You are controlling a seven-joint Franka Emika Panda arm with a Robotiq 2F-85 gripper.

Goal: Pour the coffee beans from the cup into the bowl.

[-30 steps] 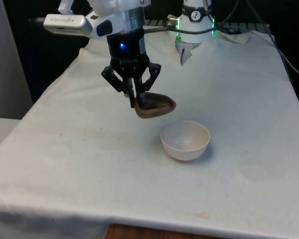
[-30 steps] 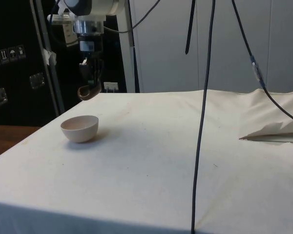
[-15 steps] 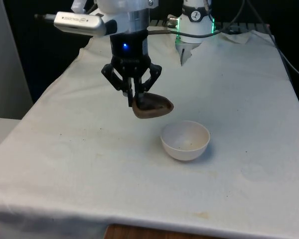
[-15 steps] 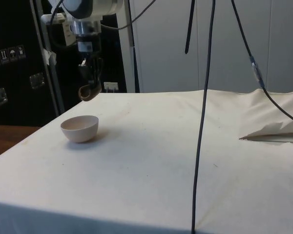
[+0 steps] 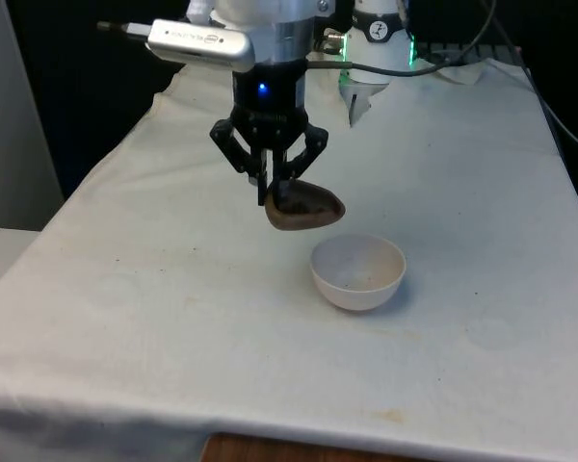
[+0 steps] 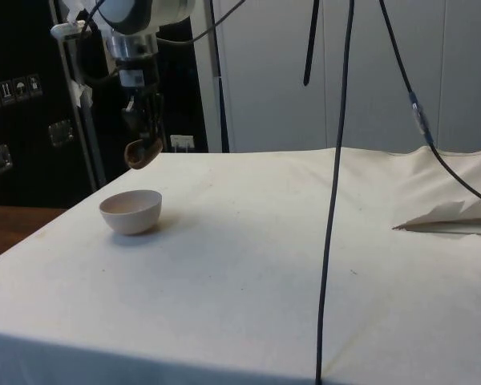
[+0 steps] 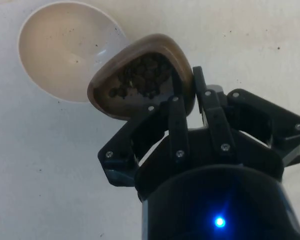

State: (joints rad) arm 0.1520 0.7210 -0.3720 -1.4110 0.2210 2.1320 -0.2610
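Observation:
A brown cup (image 5: 305, 207) hangs above the cloth, pinched by its rim in my gripper (image 5: 275, 195), which is shut on it. The wrist view shows dark coffee beans (image 7: 142, 76) still inside the cup (image 7: 140, 82), which is tilted slightly. A white bowl (image 5: 358, 271) stands on the table just to the front view's right of the cup and below it. In the side view the cup (image 6: 141, 152) hovers above and a little behind the bowl (image 6: 131, 211). The bowl (image 7: 65, 47) looks empty inside apart from a few specks.
A white cloth (image 5: 173, 318) covers the table, rumpled at the far end (image 5: 366, 96). Black cables (image 6: 330, 200) hang down in the side view, apart from the gripper. The table's edge runs close to the bowl (image 6: 32, 241).
The gripper has carried the cup a little toward the front view's right, closer to the bowl, keeping about the same height. The bowl has stayed put.

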